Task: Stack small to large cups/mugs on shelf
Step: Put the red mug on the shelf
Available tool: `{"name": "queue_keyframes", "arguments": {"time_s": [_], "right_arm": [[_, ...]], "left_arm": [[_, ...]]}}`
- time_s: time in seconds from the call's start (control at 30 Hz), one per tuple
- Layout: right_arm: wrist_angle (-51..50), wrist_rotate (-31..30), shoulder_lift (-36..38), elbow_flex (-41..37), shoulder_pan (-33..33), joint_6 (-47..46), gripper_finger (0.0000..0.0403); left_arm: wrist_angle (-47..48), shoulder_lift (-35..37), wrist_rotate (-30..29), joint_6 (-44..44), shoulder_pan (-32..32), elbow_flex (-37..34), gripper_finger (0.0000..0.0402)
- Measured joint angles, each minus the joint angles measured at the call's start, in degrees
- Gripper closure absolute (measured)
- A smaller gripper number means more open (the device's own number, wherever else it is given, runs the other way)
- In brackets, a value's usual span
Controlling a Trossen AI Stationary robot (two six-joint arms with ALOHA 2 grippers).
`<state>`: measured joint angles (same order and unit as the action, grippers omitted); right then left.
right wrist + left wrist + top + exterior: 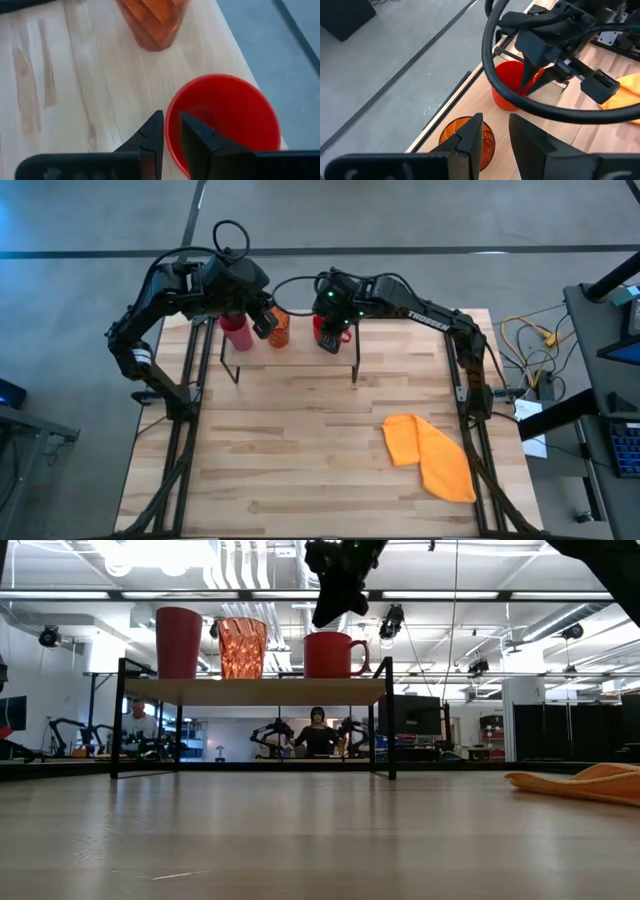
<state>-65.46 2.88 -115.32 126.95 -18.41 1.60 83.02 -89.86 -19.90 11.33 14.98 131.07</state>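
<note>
On the shelf [255, 691] at the table's far side stand, from left to right, the pink tumbler [237, 333], the orange ribbed cup [279, 332] and the red mug [333, 328], each on its base. My left gripper [495, 120] is slightly open and empty. It hovers over the shelf next to the orange cup [470, 142]. My right gripper [171, 117] is narrowly open above the red mug [225, 120], with one finger over its inside and one over its outside. In the low view its tips [322, 620] are just above the mug's rim [335, 635].
An orange cloth [430, 455] lies on the tabletop at the near right. The shelf's black wire legs [356, 365] stand on the table. Cables lie off the table's right edge [530, 345]. People show in the room beyond the table [318, 735].
</note>
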Motion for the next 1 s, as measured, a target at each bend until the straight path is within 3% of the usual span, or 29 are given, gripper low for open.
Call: {"name": "queue_keyframes", "arguments": {"time_s": [0.17, 0.43, 0.63, 1.0], "right_arm": [[2.01, -0.19, 0.01, -0.33, 0.04, 0.20, 0.0348], [1.87, -7.49, -0.03, -1.42, -0.13, 1.16, 0.0351], [2.77, -7.48, -0.03, -1.50, -0.19, 1.43, 0.0391], [4.06, -7.24, -0.03, -4.99, -0.22, -0.49, 0.0394]], "left_arm": [[-0.01, 0.00, 0.00, -0.09, 0.00, 0.00, 0.0320], [0.00, 0.00, 0.03, -0.07, 0.00, -0.04, 0.0320], [0.02, 0.02, 0.08, -0.07, 0.00, -0.07, 0.0320], [0.09, 0.02, 0.13, -0.05, 0.00, -0.09, 0.0320]]}}
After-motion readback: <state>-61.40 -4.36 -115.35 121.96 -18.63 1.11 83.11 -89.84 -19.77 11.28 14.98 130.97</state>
